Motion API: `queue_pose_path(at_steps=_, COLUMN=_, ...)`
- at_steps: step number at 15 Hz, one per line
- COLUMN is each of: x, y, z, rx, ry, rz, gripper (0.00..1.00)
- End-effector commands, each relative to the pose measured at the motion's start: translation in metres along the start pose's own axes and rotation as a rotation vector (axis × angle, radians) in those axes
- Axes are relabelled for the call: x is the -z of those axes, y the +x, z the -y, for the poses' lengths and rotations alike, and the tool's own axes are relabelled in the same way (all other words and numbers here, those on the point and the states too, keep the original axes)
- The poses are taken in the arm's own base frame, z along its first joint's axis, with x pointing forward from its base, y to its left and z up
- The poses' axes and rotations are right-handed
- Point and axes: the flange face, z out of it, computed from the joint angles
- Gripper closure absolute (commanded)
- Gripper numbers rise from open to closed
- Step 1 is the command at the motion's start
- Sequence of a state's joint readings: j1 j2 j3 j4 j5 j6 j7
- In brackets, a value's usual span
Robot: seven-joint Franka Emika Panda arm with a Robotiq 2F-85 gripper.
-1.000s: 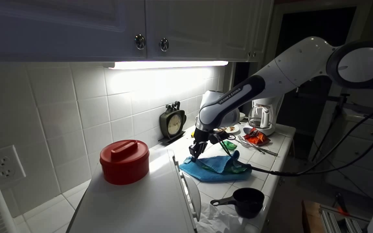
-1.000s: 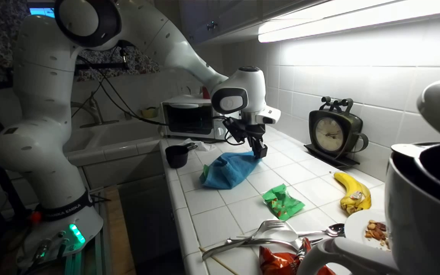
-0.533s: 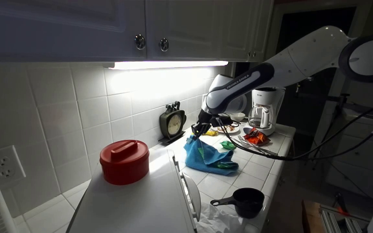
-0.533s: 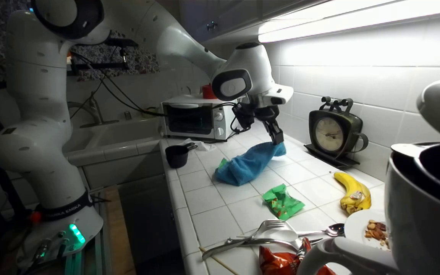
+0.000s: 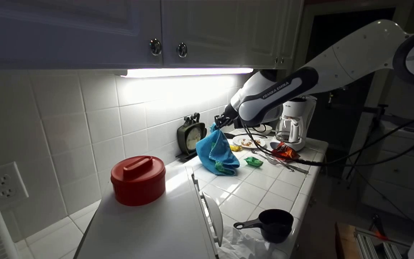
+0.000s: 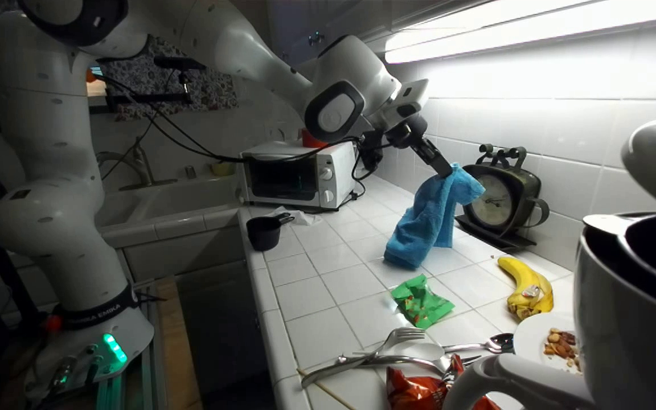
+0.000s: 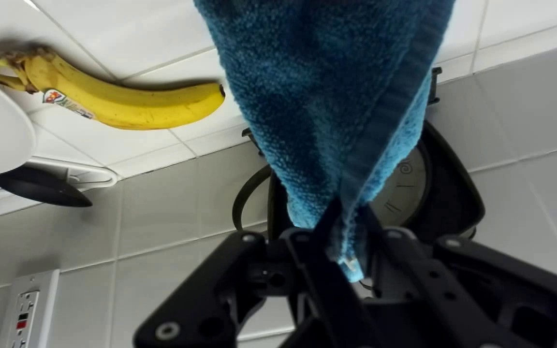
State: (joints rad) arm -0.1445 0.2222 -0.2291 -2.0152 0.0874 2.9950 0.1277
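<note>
towel [image 6: 426, 219] higher, arm [image 5: 350, 57] outstretched — fingers [image 6: 441, 165] slanting down

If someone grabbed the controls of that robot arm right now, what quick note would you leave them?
Claw: shut, pinching one end of the blue towel.
Towel: hanging from the claw, partly in front of the clock in an exterior view; I can't tell whether its lower end touches the counter.
Nearby on the counter: green packet, banana, black cup.
Done: towel gripped, top end held up above the counter.
Left: towel not yet set down or let go.
</note>
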Motion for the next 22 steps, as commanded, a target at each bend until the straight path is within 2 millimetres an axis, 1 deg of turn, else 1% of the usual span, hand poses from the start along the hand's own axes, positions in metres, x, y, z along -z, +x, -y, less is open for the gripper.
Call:
queue_pose_path(at_steps=1, x=0.008, y=-0.028, z=0.006, rx=0.060, ry=-0.040, rz=-0.028, gripper=0.97)
queue_pose_path(at_steps=3, x=-0.002, y=-0.046, z=0.012, rx=0.108, ry=-0.075, rz=0.007, gripper=0.97)
queue_pose_path(at_steps=5, x=-0.007, y=-0.062, z=0.020, rx=0.139, ry=-0.101, rz=0.035, gripper=0.97)
queue_pose_path(at_steps=10, x=0.002, y=-0.094, z=0.046, rx=0.134, ry=-0.085, rz=0.169, gripper=0.97)
queue_pose_path(at_steps=13, x=-0.002, y=-0.116, z=0.056, rx=0.143, ry=-0.105, rz=0.302, gripper=0.97)
queue_pose_path(at_steps=16, x=-0.009, y=-0.129, z=0.057, rx=0.143, ry=-0.155, rz=0.405, gripper=0.97)
queue_pose_path(at_steps=20, x=-0.023, y=-0.141, z=0.051, rx=0.128, ry=-0.185, rz=0.496, gripper=0.96)
queue_pose_path(at_steps=21, x=-0.026, y=-0.143, z=0.049, rx=0.122, ry=-0.190, rz=0.515, gripper=0.95)
queue_pose_path(at_steps=22, x=-0.029, y=-0.146, z=0.047, rx=0.118, ry=-0.194, rz=0.533, gripper=0.73)
